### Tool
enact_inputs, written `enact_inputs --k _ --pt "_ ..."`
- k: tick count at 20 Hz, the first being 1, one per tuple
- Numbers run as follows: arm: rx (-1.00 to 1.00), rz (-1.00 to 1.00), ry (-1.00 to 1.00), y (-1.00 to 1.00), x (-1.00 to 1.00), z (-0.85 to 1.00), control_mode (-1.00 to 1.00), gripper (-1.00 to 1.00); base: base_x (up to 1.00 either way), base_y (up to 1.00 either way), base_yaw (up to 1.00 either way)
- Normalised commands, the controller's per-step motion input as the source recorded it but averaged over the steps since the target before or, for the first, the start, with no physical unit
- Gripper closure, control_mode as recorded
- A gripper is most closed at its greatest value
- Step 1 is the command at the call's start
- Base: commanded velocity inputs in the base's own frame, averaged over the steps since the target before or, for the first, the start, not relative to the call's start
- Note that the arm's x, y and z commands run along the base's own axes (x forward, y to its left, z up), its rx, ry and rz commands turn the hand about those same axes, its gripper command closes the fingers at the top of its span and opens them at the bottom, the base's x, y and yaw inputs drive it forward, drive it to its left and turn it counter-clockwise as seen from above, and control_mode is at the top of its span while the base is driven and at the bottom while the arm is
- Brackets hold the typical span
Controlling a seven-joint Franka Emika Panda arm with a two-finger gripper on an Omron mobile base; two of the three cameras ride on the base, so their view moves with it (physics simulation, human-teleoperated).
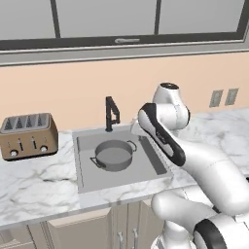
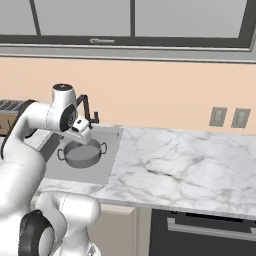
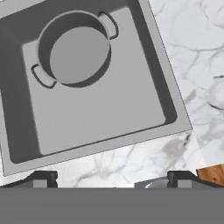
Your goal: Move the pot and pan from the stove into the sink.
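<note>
Inside the rectangular grey metal sink sits the wide grey two-handled pot; above it the pincer hangs open, empty. Fetching the pan comes next.

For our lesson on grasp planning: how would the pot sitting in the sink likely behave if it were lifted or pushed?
The pot looks like rigid grey metal, so it probably won't flex. Its wide flat base suggests it would slide across the sink floor rather than roll or tip. The smooth walls may be slippery; the two small loop handles seem safer grips.
</note>
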Motion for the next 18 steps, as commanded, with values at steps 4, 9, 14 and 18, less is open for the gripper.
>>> enact_inputs --k 4,9,14,18 --pt "0.0 0.13 -0.11 -0.16 -0.9 0.32 -1.0 -1.0 0.0 0.0 0.0" --pt "0.0 0.11 -0.21 -0.12 -0.81 0.26 -1.0 -1.0 0.0 0.0 0.0" --pt "0.0 0.0 -0.23 -0.01 -0.26 0.04 -1.0 -1.0 0.0 0.0 0.0" --pt "0.0 0.0 0.0 0.0 0.0 0.0 -1.0 -1.0 0.0 0.0 0.0"
